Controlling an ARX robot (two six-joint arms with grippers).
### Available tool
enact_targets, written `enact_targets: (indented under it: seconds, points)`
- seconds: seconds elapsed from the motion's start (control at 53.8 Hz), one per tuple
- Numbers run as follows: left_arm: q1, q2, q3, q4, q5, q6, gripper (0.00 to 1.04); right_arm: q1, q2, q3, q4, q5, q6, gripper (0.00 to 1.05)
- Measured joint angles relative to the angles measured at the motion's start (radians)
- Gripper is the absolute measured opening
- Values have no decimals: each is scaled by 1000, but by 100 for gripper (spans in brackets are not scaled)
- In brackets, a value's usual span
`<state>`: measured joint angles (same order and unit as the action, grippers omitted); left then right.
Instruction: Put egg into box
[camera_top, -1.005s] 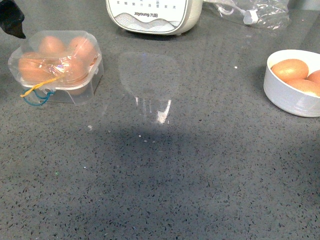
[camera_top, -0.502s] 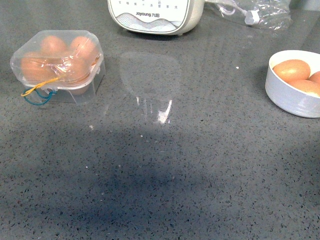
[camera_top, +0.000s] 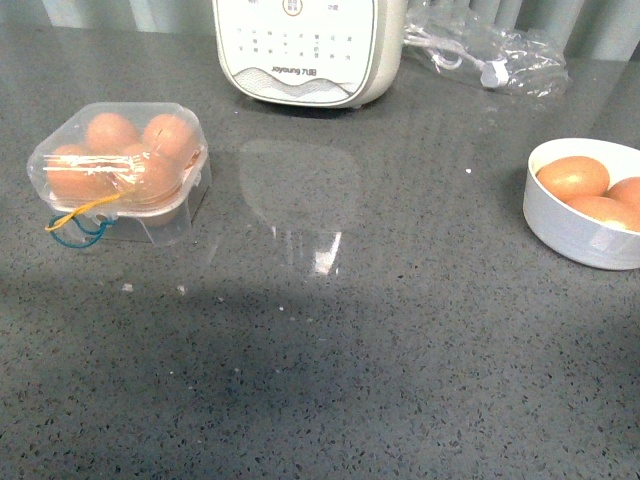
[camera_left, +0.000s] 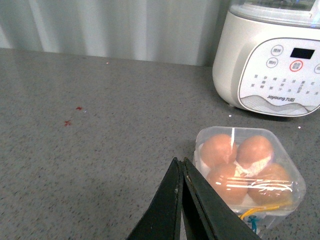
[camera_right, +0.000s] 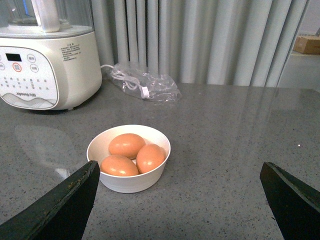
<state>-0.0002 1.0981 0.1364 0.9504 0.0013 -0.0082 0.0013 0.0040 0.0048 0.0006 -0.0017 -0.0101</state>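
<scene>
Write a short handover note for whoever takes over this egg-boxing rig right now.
Left gripper: shut, empty, raised beside the box.
Right gripper: open wide, empty, facing the bowl.
Box: lid down, four eggs showing inside, all cups seemingly filled; ties hang loose at its front.
Bowl: three brown eggs remain.
Done: box looks full.
Left: probably nothing but a check that the lid is latched.

In the front view the bowl (camera_top: 575, 225) at 3 o'clock runs off the edge, its third egg partly cut. The cooker (camera_top: 305, 50) at 12 o'clock loses its top. The box lid (camera_top: 120, 160) glares, blurring the eggs beneath. Neither arm shows there. Right wrist view: the fingers' bases are cut off below.
</scene>
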Motion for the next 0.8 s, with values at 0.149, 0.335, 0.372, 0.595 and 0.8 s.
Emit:
enact_targets:
  seconds: [0.149,0.335,0.372,0.595,0.8]
  points:
    - [0,-89,-76,-23,-2,0,4,0,0,0,0,0,0,97]
    - [0,-255,-106,-150,-2,0,4,0,0,0,0,0,0,97]
    - [0,-294,-107,-185,-2,0,4,0,0,0,0,0,0,97]
    - [0,-496,-108,-359,-2,0,4,0,0,0,0,0,0,97]
    - [0,-632,-108,-486,-2,0,4,0,0,0,0,0,0,97]
